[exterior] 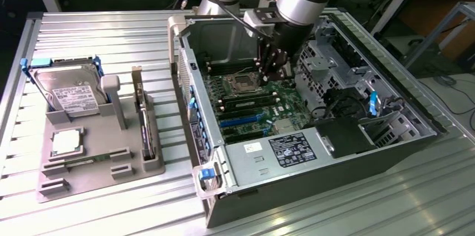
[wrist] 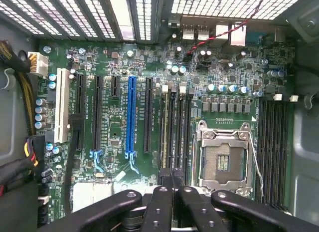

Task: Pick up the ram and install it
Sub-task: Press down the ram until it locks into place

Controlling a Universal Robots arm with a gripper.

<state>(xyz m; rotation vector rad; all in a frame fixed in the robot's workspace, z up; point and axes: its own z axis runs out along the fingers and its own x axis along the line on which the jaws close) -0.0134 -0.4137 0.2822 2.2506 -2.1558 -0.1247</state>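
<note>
Interior of the open grey metal computer case [exterior: 248, 161]: you see its green motherboard [wrist: 112, 52] and an empty silver processor socket [wrist: 222, 159]. The black gripper [wrist: 172, 178] hangs inside, fingers pressed together, pinching nothing you can make out. The ram [wrist: 165, 127], a slim green circuit-board stick, stands in a black slot just ahead of the fingertips; contact cannot be told. Well apart from the gripper, the grey moulded tray [exterior: 104, 176] holds a silver boxy hard drive [exterior: 67, 94], a dark expansion card [exterior: 144, 130] and a second green stick [exterior: 70, 162].
</note>
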